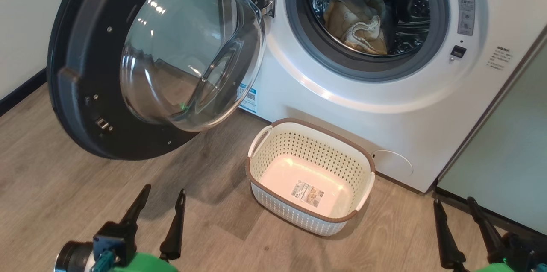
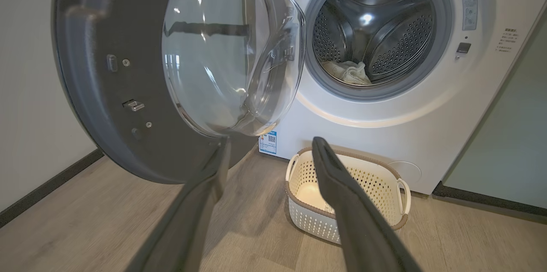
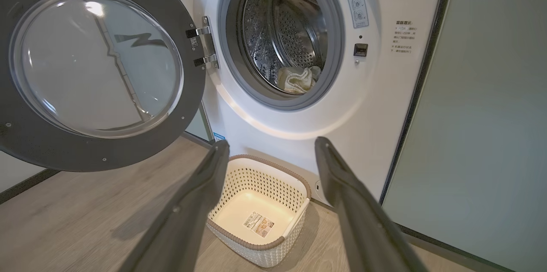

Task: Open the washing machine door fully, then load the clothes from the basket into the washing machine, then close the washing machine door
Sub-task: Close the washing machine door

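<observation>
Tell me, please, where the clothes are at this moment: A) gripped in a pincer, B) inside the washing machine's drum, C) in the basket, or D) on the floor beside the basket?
B: the clothes lie bundled inside the washing machine, behind the grey ring of its opening, and the basket in front of it is empty.

I see grey-brown wood-look floor, planks running diag. On my left, plain white wall w/ dark baseboard along its bottom. On my right, pale teal cabinet w/ dark kick strip at its foot.
</observation>
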Robot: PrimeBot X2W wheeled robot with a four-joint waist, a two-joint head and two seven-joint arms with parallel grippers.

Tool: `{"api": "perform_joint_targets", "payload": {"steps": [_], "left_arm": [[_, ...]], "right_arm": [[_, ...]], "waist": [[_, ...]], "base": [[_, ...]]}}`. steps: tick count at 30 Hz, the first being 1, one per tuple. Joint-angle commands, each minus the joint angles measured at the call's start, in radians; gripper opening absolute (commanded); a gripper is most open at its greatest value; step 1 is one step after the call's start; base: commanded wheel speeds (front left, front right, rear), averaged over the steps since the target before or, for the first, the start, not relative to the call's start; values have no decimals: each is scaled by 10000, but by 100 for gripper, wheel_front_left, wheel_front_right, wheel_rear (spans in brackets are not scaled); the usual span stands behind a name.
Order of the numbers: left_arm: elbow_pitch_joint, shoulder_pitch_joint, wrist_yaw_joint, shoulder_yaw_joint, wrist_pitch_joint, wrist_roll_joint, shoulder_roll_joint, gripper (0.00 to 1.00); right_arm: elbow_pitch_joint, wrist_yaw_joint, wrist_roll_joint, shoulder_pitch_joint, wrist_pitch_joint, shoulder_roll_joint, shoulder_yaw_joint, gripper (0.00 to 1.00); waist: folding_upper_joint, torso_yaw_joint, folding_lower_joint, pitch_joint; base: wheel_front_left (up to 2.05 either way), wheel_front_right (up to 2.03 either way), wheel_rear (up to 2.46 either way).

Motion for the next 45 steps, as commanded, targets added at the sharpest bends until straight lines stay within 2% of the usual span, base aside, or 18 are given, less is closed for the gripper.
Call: {"api": "perform_joint_targets", "payload": {"steps": [1, 9, 10, 12, 13, 21, 27, 28, 33, 36, 40, 45], "left_arm": [[-344, -504, 873, 492, -99, 25, 128, 100], [-366, -484, 897, 487, -106, 61, 122, 100], [-374, -490, 894, 479, -107, 64, 116, 89], [-420, -503, 794, 427, -109, 49, 122, 3], [-446, -499, 707, 388, -110, 17, 129, 0], [-559, -504, 300, 326, -120, -198, 149, 0], [-1166, -472, -481, 837, -141, -1113, -207, 0], [-1404, -463, -675, 1045, -143, -1499, -445, 0], [-2929, -618, -2045, 2766, -148, -3330, -1594, 0], [-3624, -801, -2988, 3992, -149, -4688, -2009, 0], [-4083, -1436, -3876, 5693, -149, -6374, -1976, 0], [-3558, -2686, -4227, 7478, 94, -8004, -1171, 0]], "right_arm": [[-311, -29, 29, -238, 23, -150, 229, 100], [-302, -29, 39, -261, 20, -150, 267, 100], [-293, -29, 46, -260, 18, -150, 266, 100], [-276, -29, 61, -267, 13, -150, 272, 100], [-272, -29, 65, -272, 8, -150, 274, 100], [-259, -29, 78, -295, -22, -150, 250, 100], [-300, -29, 84, -260, -30, -150, 198, 100], [-318, -29, 79, -249, -25, -150, 176, 100], [-411, -29, 46, -224, 23, -150, 94, 100], [-444, -29, 55, -216, 49, -150, 91, 100], [-449, -29, 61, -203, 65, -150, 86, 100], [-480, -29, 75, -168, 104, -150, 82, 100]], "waist": [[0, 15, 0, 1], [0, -43, 0, 16], [0, -48, 0, 16], [0, -65, 0, 9], [0, -70, 0, 10], [0, -6, 0, 9], [0, 104, 0, 30], [0, 133, 0, 47], [0, 265, 0, 106], [0, 320, 0, 115], [0, 378, 0, 99], [0, 412, 0, 77]], "base": [[0, 0, 0], [0, 0, 0], [0, 0, 0], [0, 0, 0], [0, 0, 0], [0, 0, 0], [0, 0, 0], [0, 0, 0], [0, 0, 0], [0, 0, 0], [0, 0, 0], [0, 0, 0]]}}
